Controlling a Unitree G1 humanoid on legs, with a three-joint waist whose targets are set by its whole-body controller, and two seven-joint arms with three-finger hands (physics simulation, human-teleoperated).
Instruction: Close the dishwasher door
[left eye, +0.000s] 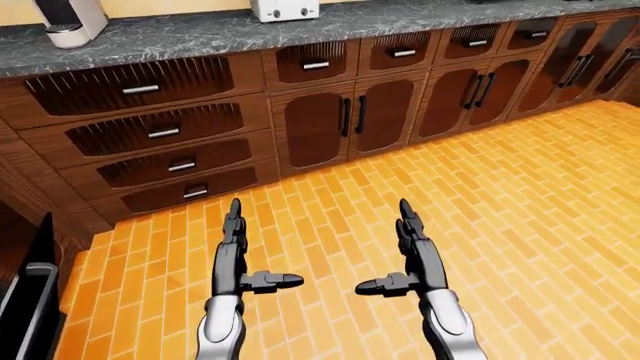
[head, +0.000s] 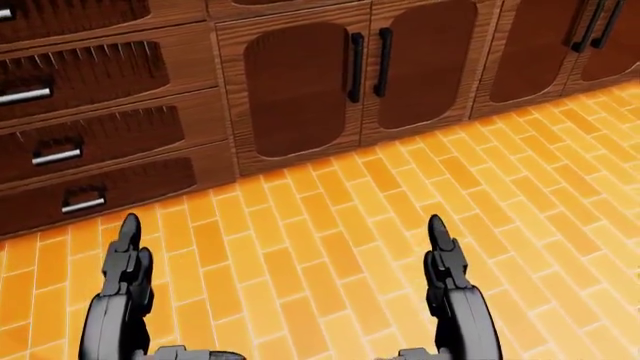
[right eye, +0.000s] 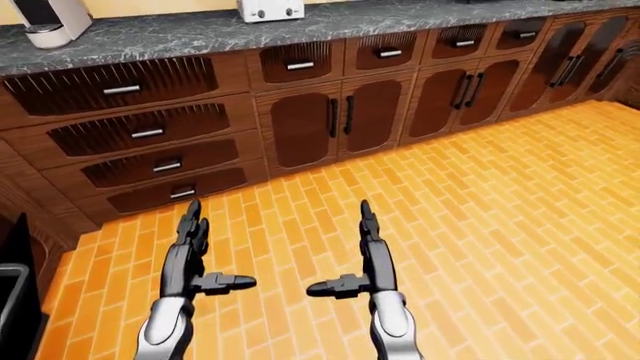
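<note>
A black panel with a grey rim (left eye: 28, 296) juts in at the bottom left edge of the left-eye view; it may be part of the open dishwasher, but too little shows to tell. My left hand (left eye: 245, 255) and right hand (left eye: 400, 255) hang side by side over the orange brick floor (left eye: 520, 202). Both are open, with fingers straight out toward the cabinets and thumbs turned inward, and neither holds anything. The black panel lies well to the left of my left hand. The head view shows only the two hands, the floor and the cabinets.
Dark wood drawers (left eye: 160, 133) and cabinet doors with black handles (left eye: 345, 120) run along under a grey stone counter (left eye: 200, 34). A coffee machine (left eye: 70, 21) and a white toaster (left eye: 285, 9) stand on it. More cabinets continue to the upper right (left eye: 575, 64).
</note>
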